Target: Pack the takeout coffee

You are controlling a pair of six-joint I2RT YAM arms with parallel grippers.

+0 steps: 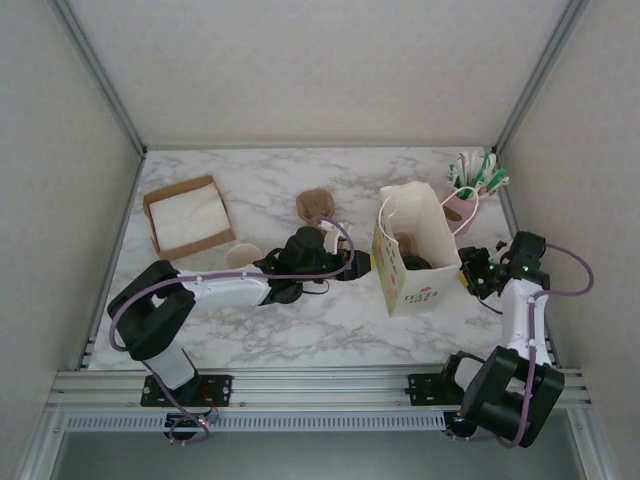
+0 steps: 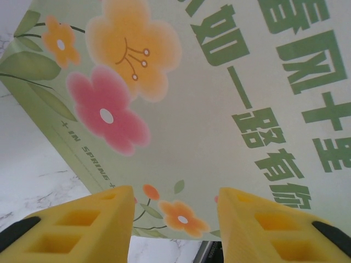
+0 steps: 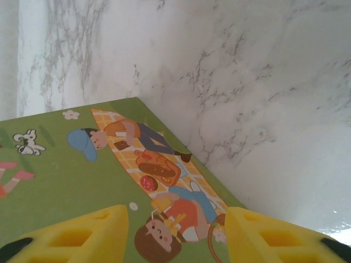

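Note:
A tall paper bag (image 1: 420, 240) stands open-topped at the right of the marble table. Low inside its mouth sits a black shape, the takeout coffee (image 1: 415, 264), mostly hidden by the bag's walls. My left gripper (image 1: 352, 263) is at the bag's left side. In the left wrist view its yellow jaws (image 2: 175, 205) stand apart with nothing between them, facing the flowered side of the bag (image 2: 219, 109). My right gripper (image 1: 470, 275) is just off the bag's right side. Its jaws (image 3: 176, 219) are apart too, over the bag's green picnic picture (image 3: 82, 181).
A brown tray of white napkins (image 1: 187, 215) lies at the back left. A brown sleeve (image 1: 314, 204) and a tan disc (image 1: 242, 255) lie behind and beside my left arm. A pink holder of green-white sachets (image 1: 470, 185) stands behind the bag, near the right wall.

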